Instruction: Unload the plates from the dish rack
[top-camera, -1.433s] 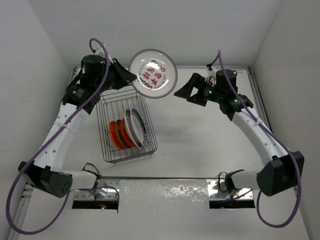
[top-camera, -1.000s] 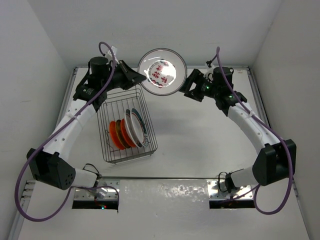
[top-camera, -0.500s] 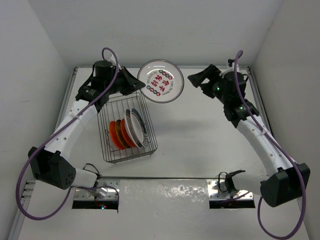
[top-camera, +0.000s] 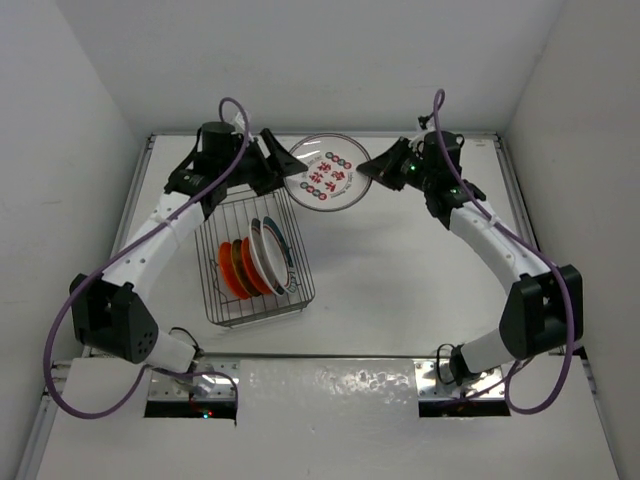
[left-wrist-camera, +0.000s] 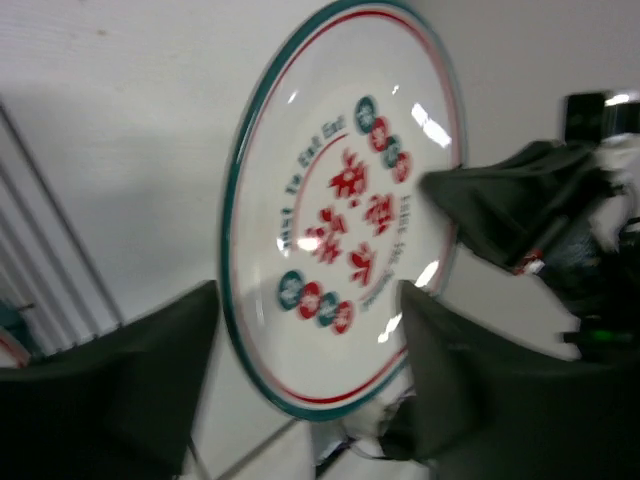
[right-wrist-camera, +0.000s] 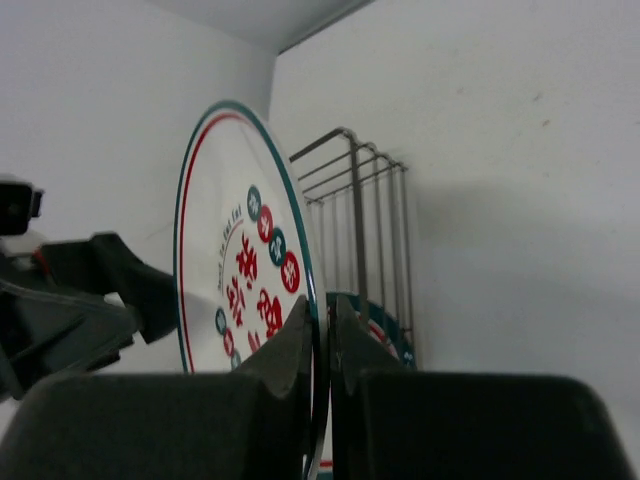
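Note:
A white plate (top-camera: 328, 172) with a green and red rim band and red motifs hangs in the air to the right of the dish rack's far end. My right gripper (top-camera: 368, 170) is shut on its right rim; in the right wrist view both fingers pinch the rim of the plate (right-wrist-camera: 235, 270) at the gripper (right-wrist-camera: 322, 315). My left gripper (top-camera: 282, 166) stands open at the plate's left edge. In the left wrist view its fingers (left-wrist-camera: 150, 370) stand wide apart either side of the plate (left-wrist-camera: 340, 200). Orange plates (top-camera: 232, 268) and white plates (top-camera: 268, 255) stand upright in the grey wire rack.
The rack's far end (right-wrist-camera: 360, 210) is below and to the left of the held plate, with a green-rimmed plate (right-wrist-camera: 385, 335) showing in it. White walls close in the table (top-camera: 420, 290) at the back and sides. The arm bases sit at the near edge.
The left gripper, which held the plate, has opened and let go. The right gripper came in from the right and shut on the plate's rim. The plate sank slightly.

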